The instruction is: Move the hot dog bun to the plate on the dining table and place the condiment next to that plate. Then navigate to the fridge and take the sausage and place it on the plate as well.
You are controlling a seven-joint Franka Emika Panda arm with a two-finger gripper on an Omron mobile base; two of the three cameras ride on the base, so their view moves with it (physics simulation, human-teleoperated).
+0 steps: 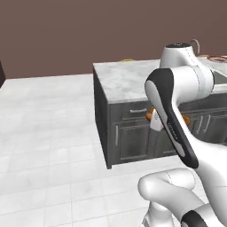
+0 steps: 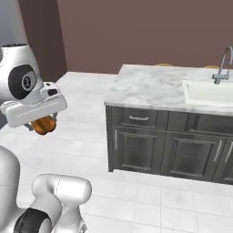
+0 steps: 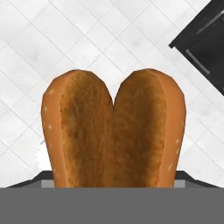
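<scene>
The hot dog bun (image 3: 114, 131), brown and split open in two halves, hangs close before the hand camera over the white floor tiles. My gripper (image 2: 43, 123) is shut on the hot dog bun (image 2: 44, 124), which pokes out orange under the white hand, held in the air left of the island. In the left base view bits of the bun (image 1: 150, 116) peek out from behind my forearm. The fingers show on either side of the bun. The plate, dining table, condiment, fridge and sausage are out of view.
A kitchen island (image 2: 150, 86) with a marble top and dark cabinet fronts (image 2: 136, 150) stands ahead to the right, with a sink (image 2: 209, 93) and faucet (image 2: 221, 63). White tiled floor (image 1: 48, 133) stretches to the left up to a brown wall.
</scene>
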